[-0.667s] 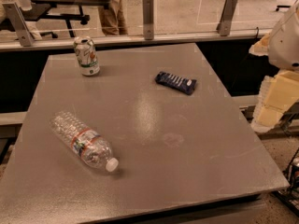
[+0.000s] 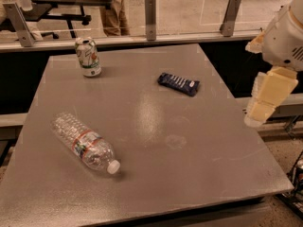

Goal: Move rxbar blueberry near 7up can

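The bar lies flat on the grey desk, at about 1 o'clock from the desk's middle, its long side running from 10 to 4 o'clock. Nothing touches it. The can stands upright near the far left corner, at about 11 o'clock, well apart from the bar; from the bar it sits at 10 o'clock. A clear plastic bottle lies on its side at about 8 o'clock, its white cap pointing toward 4 o'clock.

The gripper hangs off the desk's right edge, at 3 o'clock, cream-coloured and pointing down and slightly left, below the white arm. It holds nothing and touches nothing on the desk; from the bar it is at 3 o'clock, well apart. Its grip stands fully open.
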